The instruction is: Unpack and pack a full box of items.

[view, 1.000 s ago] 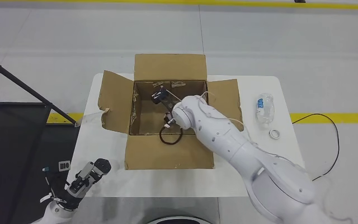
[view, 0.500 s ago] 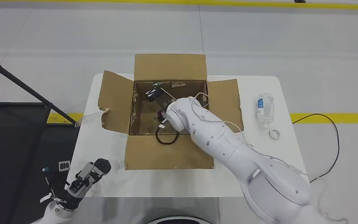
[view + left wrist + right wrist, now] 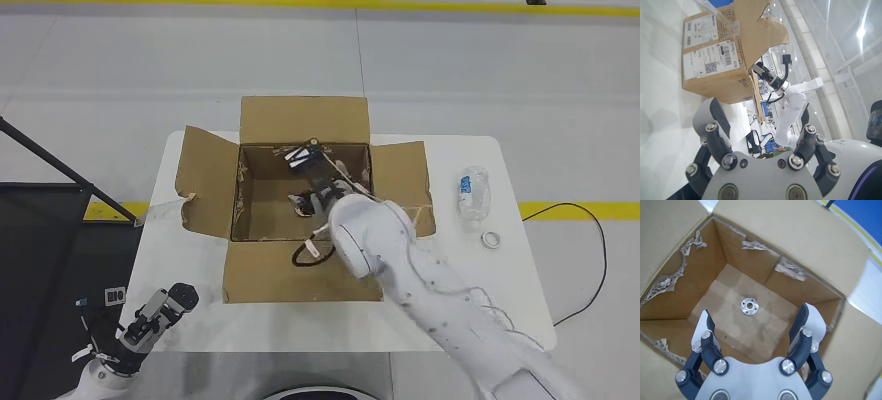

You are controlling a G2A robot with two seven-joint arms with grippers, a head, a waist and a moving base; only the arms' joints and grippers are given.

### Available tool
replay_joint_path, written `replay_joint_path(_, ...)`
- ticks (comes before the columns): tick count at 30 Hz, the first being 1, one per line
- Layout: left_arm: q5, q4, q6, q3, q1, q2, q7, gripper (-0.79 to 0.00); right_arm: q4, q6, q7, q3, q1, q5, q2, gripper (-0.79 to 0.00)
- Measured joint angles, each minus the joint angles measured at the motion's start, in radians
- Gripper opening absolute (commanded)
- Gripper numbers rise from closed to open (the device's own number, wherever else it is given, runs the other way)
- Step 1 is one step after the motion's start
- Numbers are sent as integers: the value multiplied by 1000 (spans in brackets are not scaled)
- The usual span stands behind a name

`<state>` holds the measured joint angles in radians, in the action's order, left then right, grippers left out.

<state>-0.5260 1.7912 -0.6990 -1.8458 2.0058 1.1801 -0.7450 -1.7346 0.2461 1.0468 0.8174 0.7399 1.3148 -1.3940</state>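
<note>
The left end effector sits at the near left corner of the desk, fingers spread wide and empty, facing the labelled side of the box. The cardboard box stands mid-desk with all four flaps folded out. The right end effector hangs over the box's open top, fingers wide apart and holding nothing. Below it, a small metal flange lies flat on the box floor. Right of the box, a plastic bottle lies on the desk, with a tape roll near it.
</note>
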Motion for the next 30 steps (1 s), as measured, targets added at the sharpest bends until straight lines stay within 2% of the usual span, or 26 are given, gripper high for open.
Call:
replay_joint_path(3, 0, 0, 0, 0, 0, 0, 0, 0, -183, -7, 39, 137, 138, 92, 38, 0)
replay_joint_path(6, 0, 0, 0, 0, 0, 0, 0, 0, -310, 11, 84, 267, 248, 168, 61, 0)
replay_joint_path(11, 0, 0, 0, 0, 0, 0, 0, 0, -352, 41, 162, 473, 330, 180, 78, 0)
replay_joint_path(15, 0, 0, 0, 0, 0, 0, 0, 0, -310, 49, 209, 642, 362, 152, 88, 0)
replay_joint_path(21, 0, 0, 0, 0, 0, 0, 0, 0, -188, 38, 232, 816, 371, 103, 98, 0)
replay_joint_path(30, 0, 0, 0, 0, 0, 0, 0, 0, 217, -78, 91, 888, 217, -115, 105, 0)
